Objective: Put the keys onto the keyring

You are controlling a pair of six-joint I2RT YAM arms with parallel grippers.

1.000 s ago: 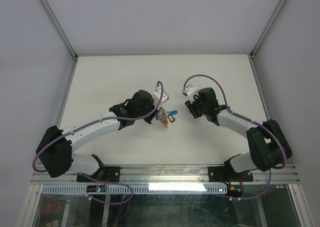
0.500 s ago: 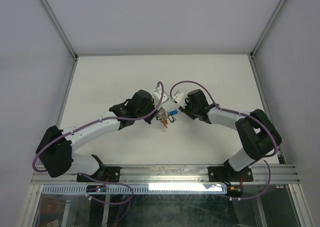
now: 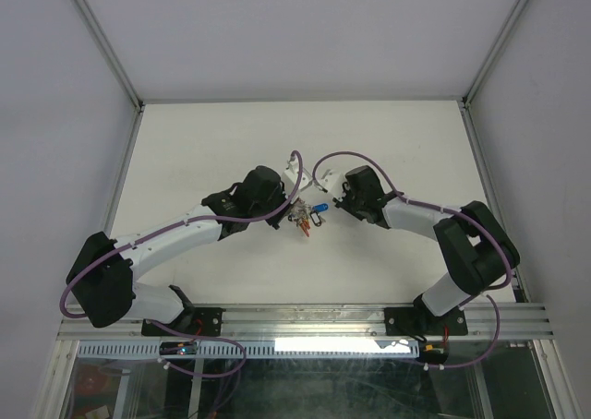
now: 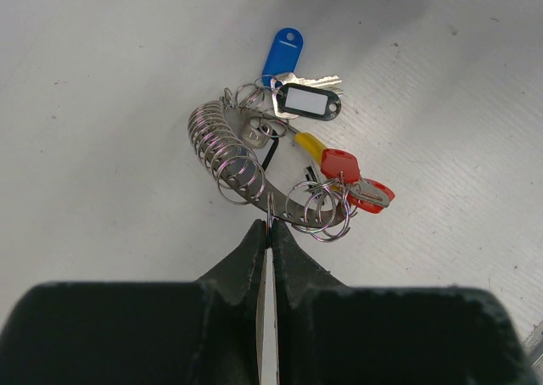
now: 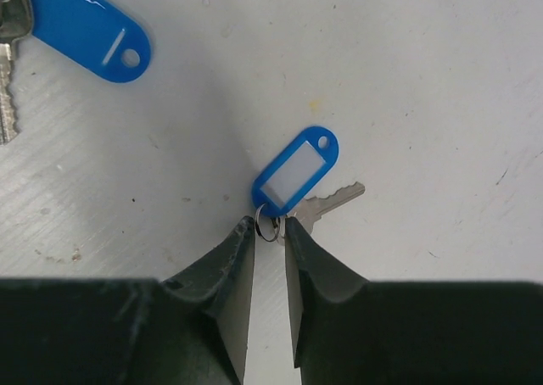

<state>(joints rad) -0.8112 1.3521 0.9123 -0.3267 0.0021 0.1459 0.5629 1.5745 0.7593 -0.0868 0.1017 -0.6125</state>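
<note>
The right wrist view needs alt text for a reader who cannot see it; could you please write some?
The right hand, its dark fingers narrowly apart, straddles the ring end of a blue-tagged key lying on the white table. Another blue tag lies at upper left.

1. Overhead view, frame centre: the keys (image 3: 307,218) are too small to tell apart.
2. Left wrist view, lower centre: the near edge of the keyring (image 4: 204,139) disappears between the pinched tips of the left gripper (image 4: 268,229).
3. Right wrist view, upper left: a second blue tag (image 5: 81,29) and its silver key (image 5: 8,63) are cut off by the frame edge.
</note>
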